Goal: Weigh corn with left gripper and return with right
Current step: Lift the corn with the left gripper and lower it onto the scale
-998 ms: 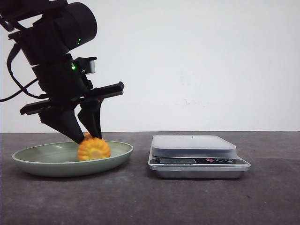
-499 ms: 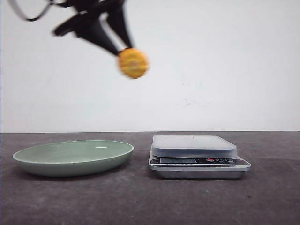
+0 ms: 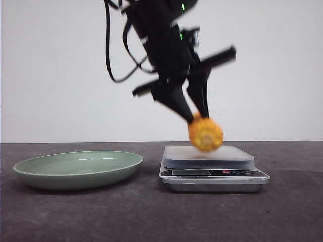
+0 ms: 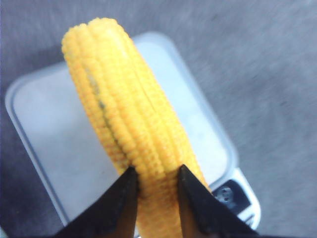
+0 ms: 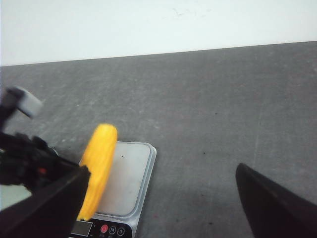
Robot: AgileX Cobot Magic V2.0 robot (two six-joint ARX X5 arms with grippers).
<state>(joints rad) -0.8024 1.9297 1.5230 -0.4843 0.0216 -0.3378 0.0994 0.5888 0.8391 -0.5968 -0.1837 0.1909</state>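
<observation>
The corn (image 3: 205, 134) is orange-yellow with ribbed kernel rows, and we see it hanging just above the scale (image 3: 213, 169) platform, pinched in the left tool (image 3: 196, 115). The scale's front text is too small for us to read. Only the front view shows the whole green plate (image 3: 78, 169) on the table (image 3: 151, 217). The right tool (image 5: 163, 208) has its fingers spread wide, holding nothing.
</observation>
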